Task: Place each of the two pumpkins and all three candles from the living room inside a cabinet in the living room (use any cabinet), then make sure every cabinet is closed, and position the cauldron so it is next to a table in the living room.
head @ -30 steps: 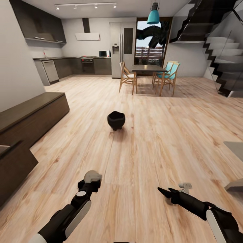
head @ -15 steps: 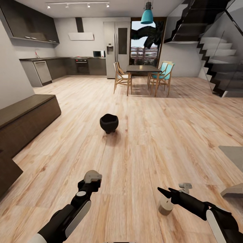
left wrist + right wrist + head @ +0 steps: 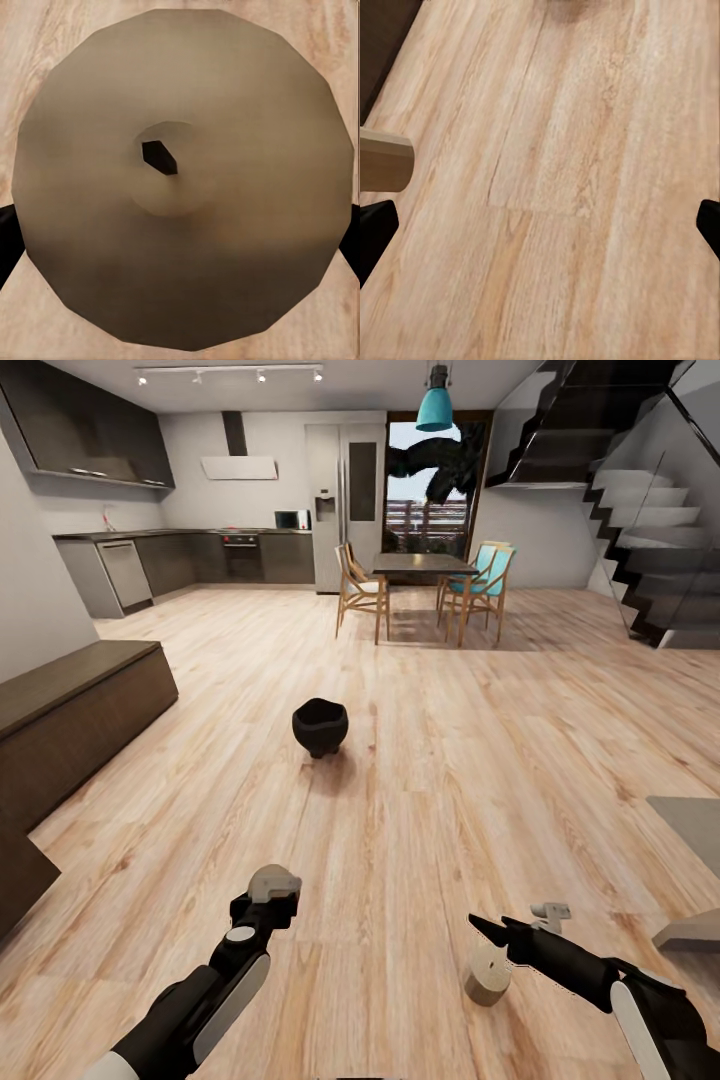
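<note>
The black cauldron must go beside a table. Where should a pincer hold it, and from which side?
Probably the rim, from above: the cauldron stands upright on short legs on the floor, its mouth open upward. One finger inside and one outside the wall suits better than spanning its round belly.

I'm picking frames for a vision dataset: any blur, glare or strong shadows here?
Head view: mostly sharp, walls bow at the edges, a soft shadow lies under the cauldron, and the window behind the dining table is bright. Left wrist view: a candle sits very close and soft. Right wrist view: the floor is evenly lit, slightly blurred.
</note>
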Controlling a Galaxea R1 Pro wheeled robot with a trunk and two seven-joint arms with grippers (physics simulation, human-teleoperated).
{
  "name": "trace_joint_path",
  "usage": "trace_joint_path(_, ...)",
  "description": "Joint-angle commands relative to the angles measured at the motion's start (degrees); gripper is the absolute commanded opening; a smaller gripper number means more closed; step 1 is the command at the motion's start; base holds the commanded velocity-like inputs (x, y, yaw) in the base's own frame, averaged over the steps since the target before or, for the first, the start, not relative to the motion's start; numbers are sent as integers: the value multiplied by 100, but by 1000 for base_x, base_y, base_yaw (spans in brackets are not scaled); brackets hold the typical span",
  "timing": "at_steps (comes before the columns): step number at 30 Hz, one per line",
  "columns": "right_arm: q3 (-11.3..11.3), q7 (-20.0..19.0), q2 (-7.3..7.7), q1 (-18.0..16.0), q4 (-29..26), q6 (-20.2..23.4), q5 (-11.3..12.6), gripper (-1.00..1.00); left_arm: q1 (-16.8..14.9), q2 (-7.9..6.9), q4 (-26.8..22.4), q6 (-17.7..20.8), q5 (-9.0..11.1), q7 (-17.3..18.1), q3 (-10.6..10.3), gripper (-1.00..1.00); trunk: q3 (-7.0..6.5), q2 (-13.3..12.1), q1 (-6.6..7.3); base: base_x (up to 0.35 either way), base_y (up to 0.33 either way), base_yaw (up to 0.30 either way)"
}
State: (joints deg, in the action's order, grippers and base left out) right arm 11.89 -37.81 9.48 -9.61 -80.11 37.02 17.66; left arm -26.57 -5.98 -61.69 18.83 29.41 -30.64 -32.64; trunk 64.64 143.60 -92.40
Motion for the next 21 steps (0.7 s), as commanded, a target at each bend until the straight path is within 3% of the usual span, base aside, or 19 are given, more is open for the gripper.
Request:
trace_joint_path(1, 6, 81, -2, -4, 0, 42, 32, 100, -6, -7, -11, 15, 39, -52, -23, -100, 5, 2, -1, 181, -183, 0)
trace_joint_path(4, -52, 890, -51, -7, 0, 72, 39, 100, -6, -6, -14, 15, 36, -55, -23, -100, 5, 2, -1, 167, -169, 0)
trace_joint_path(7, -259, 2234, -153, -27, 5, 357, 58, 100, -6, 7, -20, 15, 32, -62, -23, -100, 5, 2, -1, 55, -56, 0)
trace_joint_path(8, -299, 2480, -178, -34, 14, 392, 63, 100, -6, 9, -20, 15, 31, -62, -23, -100, 5, 2, -1, 26, -27, 0)
trace_joint_path(10, -477, 3440, -323, -87, 127, 480, 78, 100, -6, 21, -19, 18, 31, -68, -23, -100, 5, 2, -1, 14, -14, 0)
trace_joint_path(14, -845, 4746, -570, -588, 810, 526, 96, 100, -6, 24, -23, 20, 30, -72, -23, -100, 5, 2, -1, 5, -5, 0)
trace_joint_path(16, -914, 5031, -668, -760, 1123, 521, 109, 100, -6, 21, -25, 18, 34, -73, -23, -100, 5, 2, -1, 30, -2, 0)
trace_joint_path(21, -975, 5298, -813, -1222, 1853, 522, 116, 100, -6, 17, -27, 21, 38, -74, -23, -100, 5, 2, -1, 89, 0, 0)
